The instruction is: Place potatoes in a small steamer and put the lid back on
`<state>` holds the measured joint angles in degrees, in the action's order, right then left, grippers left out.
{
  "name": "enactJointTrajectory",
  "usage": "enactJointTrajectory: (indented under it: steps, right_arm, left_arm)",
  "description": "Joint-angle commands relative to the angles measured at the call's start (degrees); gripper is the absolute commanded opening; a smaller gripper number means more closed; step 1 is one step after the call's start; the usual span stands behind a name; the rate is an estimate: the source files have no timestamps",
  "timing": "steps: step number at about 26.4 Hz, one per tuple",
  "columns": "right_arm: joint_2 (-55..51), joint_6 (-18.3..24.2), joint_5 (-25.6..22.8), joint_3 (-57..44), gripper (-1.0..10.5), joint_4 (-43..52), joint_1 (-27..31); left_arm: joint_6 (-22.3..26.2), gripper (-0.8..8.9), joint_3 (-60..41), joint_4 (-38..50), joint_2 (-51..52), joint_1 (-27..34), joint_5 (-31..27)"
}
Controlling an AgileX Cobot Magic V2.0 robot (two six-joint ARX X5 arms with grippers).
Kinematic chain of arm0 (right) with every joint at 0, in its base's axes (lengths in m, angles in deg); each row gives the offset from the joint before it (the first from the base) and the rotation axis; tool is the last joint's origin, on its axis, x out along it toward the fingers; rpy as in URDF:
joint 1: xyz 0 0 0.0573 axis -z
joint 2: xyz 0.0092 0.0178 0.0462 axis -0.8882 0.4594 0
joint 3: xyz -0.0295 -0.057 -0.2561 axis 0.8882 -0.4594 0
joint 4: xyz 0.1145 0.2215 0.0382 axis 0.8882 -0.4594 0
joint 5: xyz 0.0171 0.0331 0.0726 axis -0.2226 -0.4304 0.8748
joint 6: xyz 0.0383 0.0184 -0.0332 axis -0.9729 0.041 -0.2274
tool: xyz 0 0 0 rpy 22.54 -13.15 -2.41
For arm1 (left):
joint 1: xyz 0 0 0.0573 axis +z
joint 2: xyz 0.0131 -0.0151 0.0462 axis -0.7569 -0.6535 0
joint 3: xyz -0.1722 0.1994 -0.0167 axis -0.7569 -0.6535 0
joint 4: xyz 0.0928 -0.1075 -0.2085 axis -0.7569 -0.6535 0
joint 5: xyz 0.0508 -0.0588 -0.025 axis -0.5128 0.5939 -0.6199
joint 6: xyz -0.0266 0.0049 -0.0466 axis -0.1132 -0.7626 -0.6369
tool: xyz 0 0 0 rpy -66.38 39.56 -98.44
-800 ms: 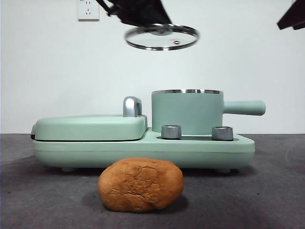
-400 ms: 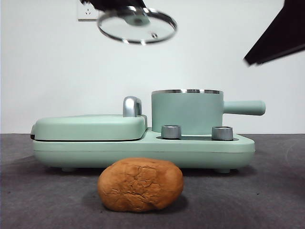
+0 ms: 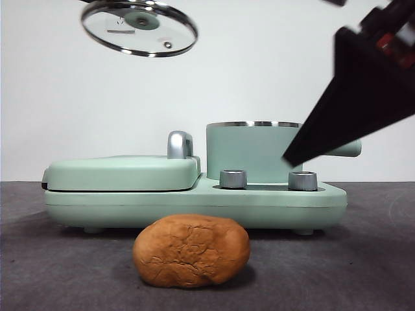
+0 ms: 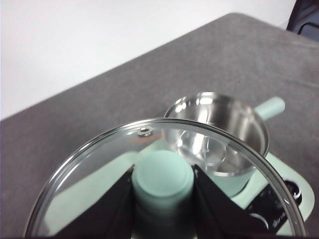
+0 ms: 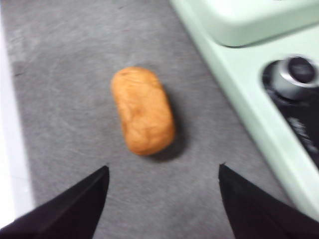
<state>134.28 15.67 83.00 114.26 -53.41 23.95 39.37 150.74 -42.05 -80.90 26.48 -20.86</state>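
The orange-brown potato (image 3: pixel 192 251) lies on the grey table in front of the appliance; it also shows in the right wrist view (image 5: pixel 142 111). The mint-green steamer pot (image 3: pixel 254 151) stands open on the appliance's right side, its steel inside showing in the left wrist view (image 4: pixel 219 133). My left gripper (image 4: pixel 162 181) is shut on the knob of the glass lid (image 3: pixel 139 27) and holds it high at the upper left, also seen in the left wrist view (image 4: pixel 99 164). My right gripper (image 5: pixel 162 209) is open, above the table near the potato, coming in from the right (image 3: pixel 353 107).
The flat mint-green griddle (image 3: pixel 123 172) with its chrome handle (image 3: pixel 179 144) sits left of the pot on the same base. Two steel dials (image 3: pixel 233 179) are on the base's front. A white wall stands behind.
The left gripper has carried the lid further left, away from above the pot. The right arm has come down from the upper right, now in front of the pot's handle.
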Motion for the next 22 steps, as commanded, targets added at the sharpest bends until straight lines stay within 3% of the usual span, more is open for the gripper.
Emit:
enactJointTrajectory:
  steps: [1, 10, 22]
  right_arm:
    - [3.7, -0.8, 0.2, 1.0, 3.8, 2.4, -2.3]
    - [13.7, -3.7, 0.4, 1.7, 3.9, 10.6, -5.1]
    - [29.7, -3.8, 4.7, 11.6, 3.9, 10.6, -6.5]
  left_arm:
    - [0.4, 0.15, -0.1, 1.5, 2.3, 0.9, 0.2]
    - [0.7, 0.15, -1.9, -0.5, 5.5, 3.6, 0.2]
    - [1.4, 0.15, -1.9, -0.6, 6.5, 4.5, 0.2]
